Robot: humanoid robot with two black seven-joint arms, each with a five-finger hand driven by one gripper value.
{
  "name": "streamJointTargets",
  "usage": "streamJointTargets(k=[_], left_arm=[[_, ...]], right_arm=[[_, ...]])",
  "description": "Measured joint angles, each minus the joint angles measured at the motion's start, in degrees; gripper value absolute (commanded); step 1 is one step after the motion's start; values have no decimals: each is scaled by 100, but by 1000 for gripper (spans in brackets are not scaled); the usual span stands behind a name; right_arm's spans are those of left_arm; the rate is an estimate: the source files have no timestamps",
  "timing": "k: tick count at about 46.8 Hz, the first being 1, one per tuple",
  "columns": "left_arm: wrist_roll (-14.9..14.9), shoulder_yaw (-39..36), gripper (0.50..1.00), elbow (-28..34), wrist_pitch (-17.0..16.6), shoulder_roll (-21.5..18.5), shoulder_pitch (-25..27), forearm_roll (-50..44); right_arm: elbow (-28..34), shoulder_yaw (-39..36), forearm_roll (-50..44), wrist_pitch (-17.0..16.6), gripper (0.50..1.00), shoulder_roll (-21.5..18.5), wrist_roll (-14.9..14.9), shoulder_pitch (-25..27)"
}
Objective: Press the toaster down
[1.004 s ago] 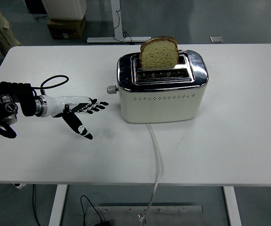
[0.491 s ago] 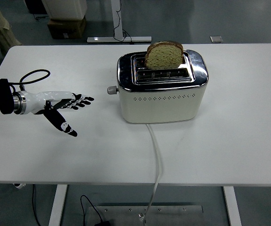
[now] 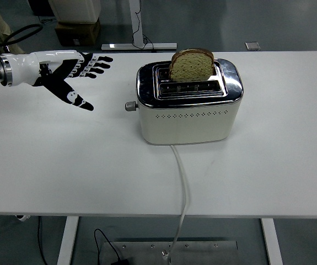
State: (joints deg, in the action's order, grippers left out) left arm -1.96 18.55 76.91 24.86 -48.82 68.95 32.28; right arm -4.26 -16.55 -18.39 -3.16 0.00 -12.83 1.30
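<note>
White and black, the left hand hovers at far left with fingers spread, holding nothing. To press well, it should come onto the lever on the left end of the toaster, mid-table, and push straight down.

Beyond my white table I see a cardboard box on the grey floor, and a small floor plate.
</note>
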Motion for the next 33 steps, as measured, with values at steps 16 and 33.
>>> streamJointTargets(k=[16, 33], left_arm=[[240, 1101, 1000, -1522, -144, 1038, -12, -716], [765, 1459, 1000, -2317, -429, 1494, -130, -1579]], right_arm=[[-3, 9, -2, 0, 998, 0, 0, 2], [-4, 3, 2, 0, 998, 0, -10, 1]])
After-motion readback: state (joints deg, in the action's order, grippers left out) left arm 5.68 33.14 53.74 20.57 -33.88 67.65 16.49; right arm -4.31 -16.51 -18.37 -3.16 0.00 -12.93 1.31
